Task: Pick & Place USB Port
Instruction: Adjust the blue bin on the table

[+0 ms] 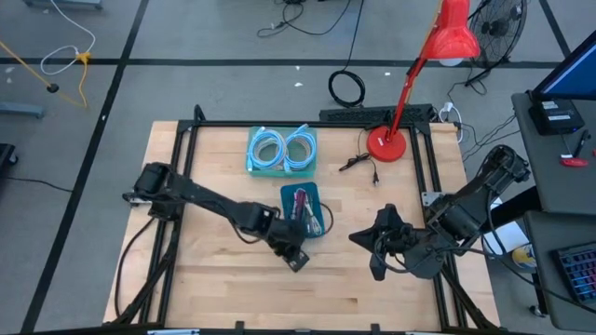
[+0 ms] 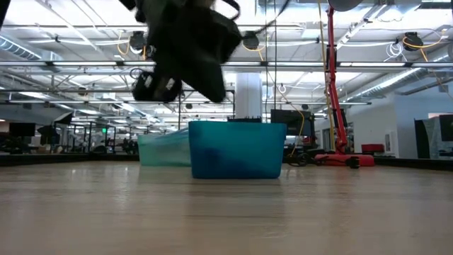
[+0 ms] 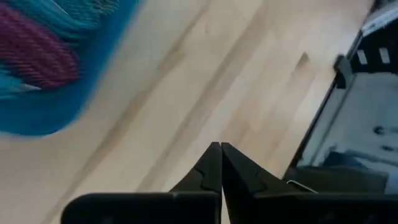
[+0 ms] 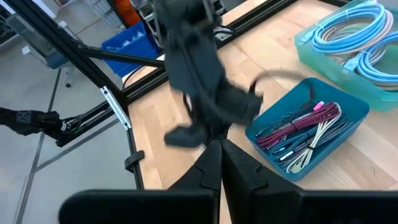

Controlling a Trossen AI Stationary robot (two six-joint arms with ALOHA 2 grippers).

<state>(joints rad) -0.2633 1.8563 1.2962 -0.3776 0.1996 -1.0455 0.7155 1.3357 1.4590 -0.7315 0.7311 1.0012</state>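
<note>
A dark blue bin (image 1: 303,210) holds magenta and white cables with plugs (image 4: 303,134); it stands on the table's middle. My left gripper (image 1: 296,260) hovers just near-side of that bin, shut and holding nothing; its wrist view shows the shut fingers (image 3: 221,157) over bare wood beside the bin (image 3: 37,93). My right gripper (image 1: 357,237) is to the right of the bin, also shut and holding nothing, pointing toward the left arm (image 4: 205,93). In the low view the left gripper (image 2: 185,46) hangs above the bin (image 2: 233,150).
A light teal bin (image 1: 282,151) with coiled pale blue cables stands behind the blue bin. A red desk lamp's base (image 1: 385,144) sits at the far right, with a small dark cable (image 1: 359,163) lying beside it. A black frame (image 1: 186,140) borders the table.
</note>
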